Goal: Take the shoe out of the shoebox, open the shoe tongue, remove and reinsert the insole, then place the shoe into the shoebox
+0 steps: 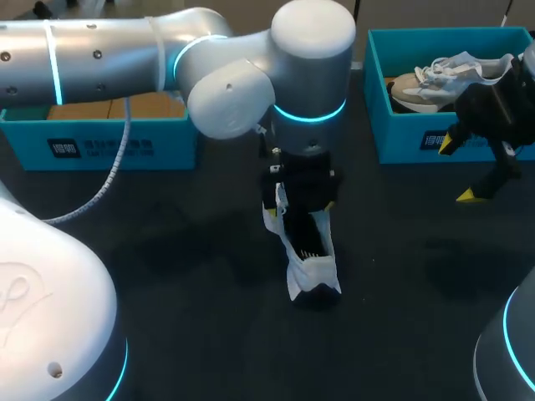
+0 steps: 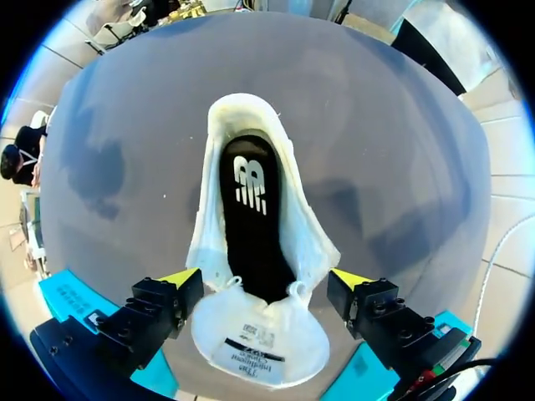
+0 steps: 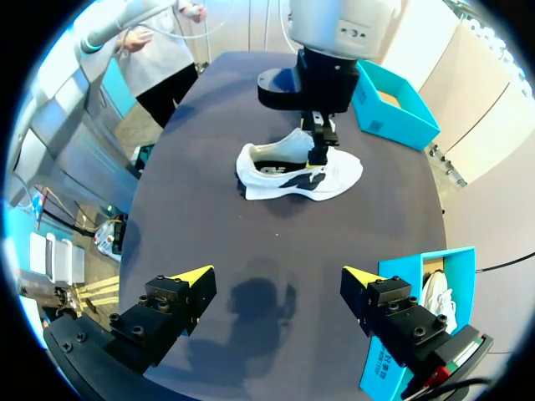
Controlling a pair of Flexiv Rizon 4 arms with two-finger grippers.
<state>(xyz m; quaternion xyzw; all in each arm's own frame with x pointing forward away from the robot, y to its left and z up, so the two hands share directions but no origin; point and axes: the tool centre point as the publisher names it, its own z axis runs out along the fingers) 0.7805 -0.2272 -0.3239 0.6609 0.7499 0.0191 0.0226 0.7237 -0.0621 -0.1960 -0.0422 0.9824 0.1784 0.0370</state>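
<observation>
A white and black shoe point(image 1: 309, 255) lies on the dark table's middle. Its tongue point(image 2: 259, 334) is folded out flat, showing the black insole point(image 2: 251, 217) inside. My left gripper point(image 1: 299, 207) hangs right over the shoe, open, with a yellow tip point(image 2: 180, 278) on either side of the tongue and nothing gripped. In the right wrist view the shoe point(image 3: 297, 171) lies ahead under the left arm's gripper point(image 3: 322, 138). My right gripper point(image 1: 460, 171) is open and empty, in front of the blue shoebox point(image 1: 410, 142) at the back right.
The right shoebox holds a second, grey and white shoe point(image 1: 435, 79). Another blue box point(image 1: 100, 138) stands at the back left, behind my left arm. The right shoebox point(image 3: 422, 284) also shows beside my right gripper point(image 3: 277, 276).
</observation>
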